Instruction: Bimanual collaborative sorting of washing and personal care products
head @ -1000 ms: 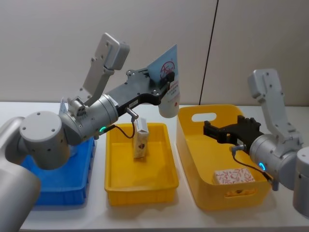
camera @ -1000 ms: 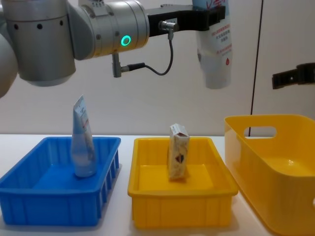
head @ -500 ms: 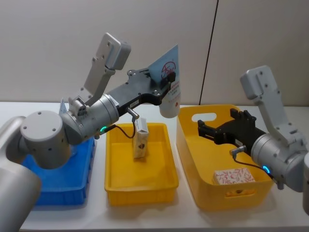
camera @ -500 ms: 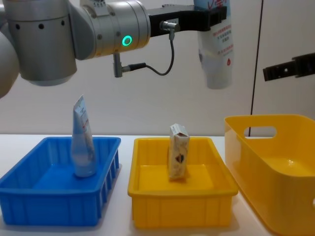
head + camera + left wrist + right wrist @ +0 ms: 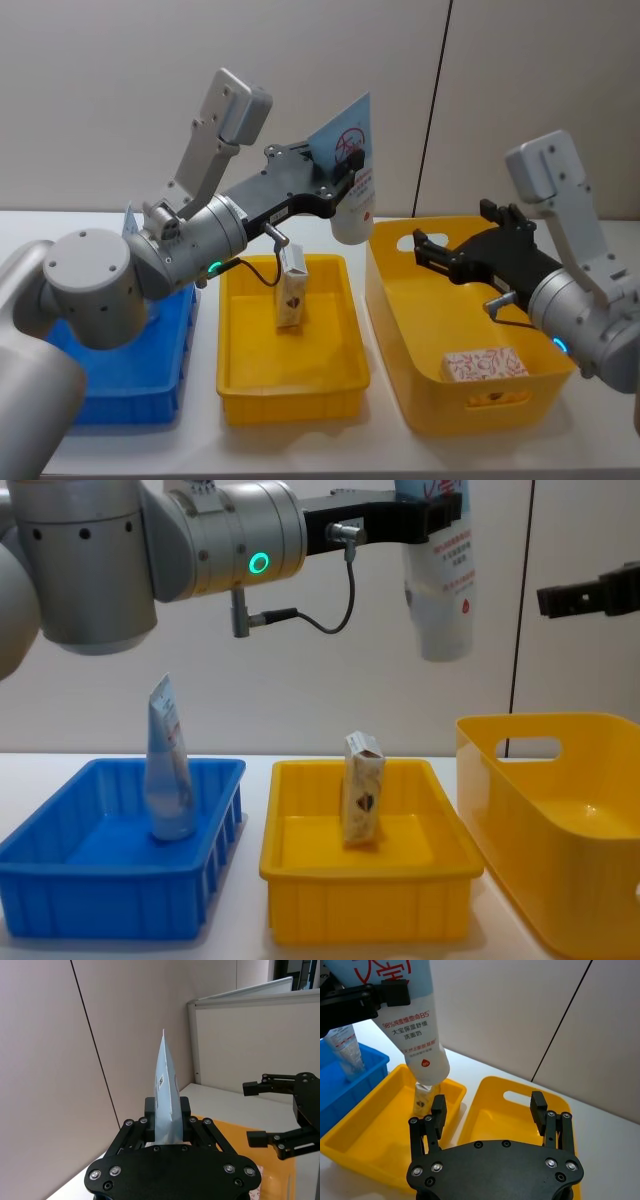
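The left gripper (image 5: 350, 165) clamps the soft pouch (image 5: 353, 205) high above the middle yellow bin (image 5: 295, 400), while the right gripper (image 5: 452, 226) hovers spread wide up and right of that bin; light, squashy and probably slick, the pouch seems best taken around its fuller lower body.

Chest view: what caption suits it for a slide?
Left gripper holds a pale pouch high over the yellow tray and its upright carton; open right gripper hangs at the right edge.

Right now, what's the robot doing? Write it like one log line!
left end effector: shut on pouch, held high | right end effector: open, raised over tall yellow bin, facing pouch
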Motion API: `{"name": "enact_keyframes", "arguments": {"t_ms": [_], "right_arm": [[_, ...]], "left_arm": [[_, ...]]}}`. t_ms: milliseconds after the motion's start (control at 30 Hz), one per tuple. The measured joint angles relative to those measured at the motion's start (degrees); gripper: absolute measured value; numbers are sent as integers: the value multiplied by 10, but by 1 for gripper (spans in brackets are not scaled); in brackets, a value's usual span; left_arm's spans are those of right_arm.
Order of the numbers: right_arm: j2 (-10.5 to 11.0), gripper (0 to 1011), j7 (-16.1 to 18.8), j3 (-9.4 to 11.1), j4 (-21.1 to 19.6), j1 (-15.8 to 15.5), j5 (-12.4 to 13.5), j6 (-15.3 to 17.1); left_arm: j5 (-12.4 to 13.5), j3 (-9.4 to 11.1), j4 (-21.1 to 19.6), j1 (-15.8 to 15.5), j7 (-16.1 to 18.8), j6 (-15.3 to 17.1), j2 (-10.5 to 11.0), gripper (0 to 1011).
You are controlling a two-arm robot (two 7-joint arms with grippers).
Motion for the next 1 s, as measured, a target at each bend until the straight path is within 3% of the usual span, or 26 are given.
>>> {"name": "enact_keyframes", "arguments": {"t_ms": [433, 1000], "right_arm": [[12, 1004, 37, 2, 40, 12, 4, -65], [35, 1004, 113, -34, 113, 61, 16, -118]], "left_arm": [[0, 0, 0, 0, 0, 0, 0, 241], [0, 0, 0, 0, 0, 0, 0, 241]]}}
